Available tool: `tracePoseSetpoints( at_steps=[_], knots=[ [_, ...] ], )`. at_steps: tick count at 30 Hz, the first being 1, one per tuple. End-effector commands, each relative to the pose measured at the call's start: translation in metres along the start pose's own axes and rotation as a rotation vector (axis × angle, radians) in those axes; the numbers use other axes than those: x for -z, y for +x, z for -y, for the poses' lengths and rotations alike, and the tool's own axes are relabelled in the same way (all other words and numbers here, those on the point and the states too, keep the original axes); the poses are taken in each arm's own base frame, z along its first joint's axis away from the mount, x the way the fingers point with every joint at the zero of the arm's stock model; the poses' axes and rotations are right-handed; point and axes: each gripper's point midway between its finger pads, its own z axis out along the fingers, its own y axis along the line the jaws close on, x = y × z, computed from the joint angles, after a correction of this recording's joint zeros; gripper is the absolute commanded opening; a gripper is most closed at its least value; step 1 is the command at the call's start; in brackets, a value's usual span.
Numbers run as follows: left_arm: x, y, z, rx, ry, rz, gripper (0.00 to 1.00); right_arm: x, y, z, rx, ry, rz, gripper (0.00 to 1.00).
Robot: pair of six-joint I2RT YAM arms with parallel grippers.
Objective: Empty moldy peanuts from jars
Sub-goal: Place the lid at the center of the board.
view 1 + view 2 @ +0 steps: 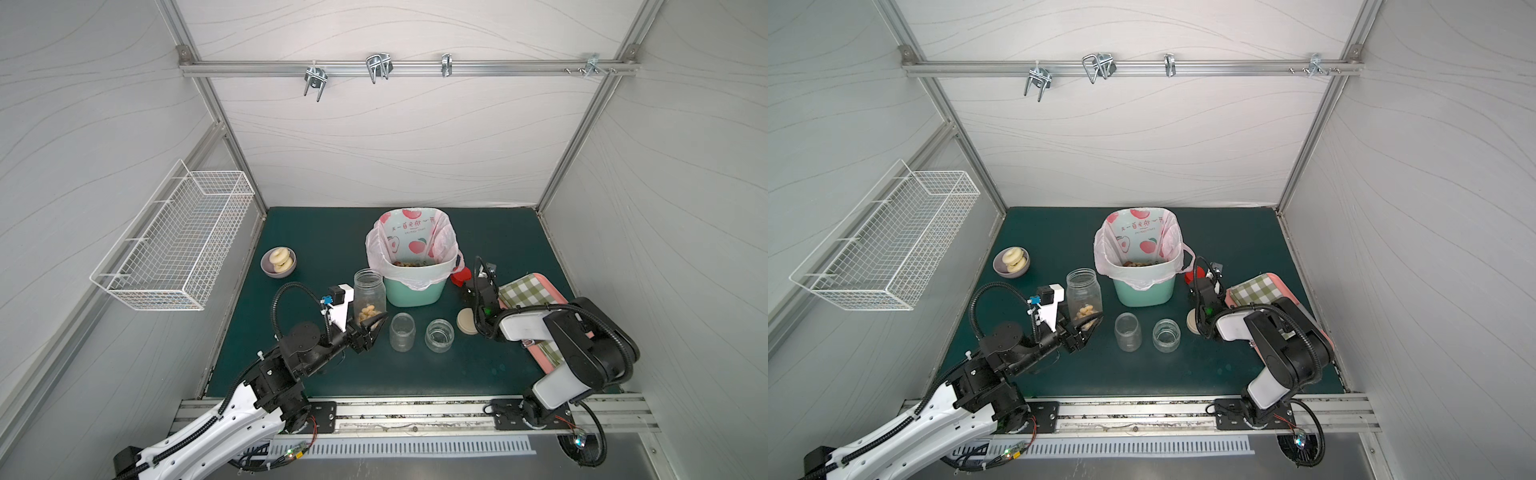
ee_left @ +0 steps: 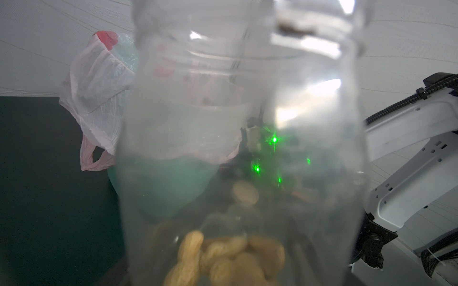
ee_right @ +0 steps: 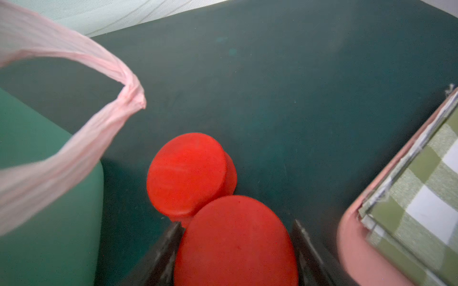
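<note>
In both top views, three lidless jars on the dark mat (image 1: 436, 374) near the mint-green bin (image 1: 415, 293). Moldy peanuts (image 1: 370, 312) (image 1: 1087, 311) in just one of them, the peanut jar (image 1: 368, 289) (image 1: 1084, 291). Stands upright just beside the bin, nuts heaped at the bottom. Left gripper (image 1: 370, 324) (image 1: 1087, 325) clenched low on that jar, a finger at each side of the base. Empty tall jar (image 1: 402, 331) and squat jar (image 1: 439, 335) apart from it, nearer the front, with a beige lid (image 1: 466, 321) next to the squat one.

Left wrist: fills almost wholly with the clear wall of the peanut jar (image 2: 247, 111) — peanuts (image 2: 223, 257) piled at the closed end, pink bag (image 2: 94, 104) and bin blurred behind.

Right wrist: shows the right gripper (image 3: 238, 230) grasping a red lid (image 3: 235, 247) by its rim, one finger (image 3: 171, 247) against each side. Sits next to, perhaps touching, a second red lid (image 3: 188, 173) on the mat, between the bin and a pink tray (image 3: 352, 237).

Handling, as a guess: light, rigid, smooth and so probably slippery. Breakable if glass, though cannot tell glass from plastic. Best held around the lower body, well clear of the mouth, then tipped over the bin — expect the loose nuts to slide and shift the balance all at once
</note>
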Motion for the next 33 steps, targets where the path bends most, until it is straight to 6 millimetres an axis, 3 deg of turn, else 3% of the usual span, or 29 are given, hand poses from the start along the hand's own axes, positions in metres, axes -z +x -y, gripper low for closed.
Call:
tracePoseSetpoints(
  at_steps=[1,14,28,33],
  knots=[
    [0.005,-0.027,0.006,-0.006,0.011,0.083,0.34,-0.008,0.006,-0.002,0.008,-0.016,-0.014,0.41],
    [0.005,-0.026,0.007,0.000,0.019,0.088,0.34,0.001,0.005,0.004,0.014,-0.012,-0.014,0.75],
    [0.011,-0.028,0.006,-0.002,0.015,0.104,0.34,0.016,-0.004,0.005,0.011,-0.030,-0.009,0.78],
    [0.011,-0.027,0.005,-0.003,0.012,0.104,0.34,0.029,-0.011,0.004,0.008,-0.052,-0.017,0.83]
  ],
)
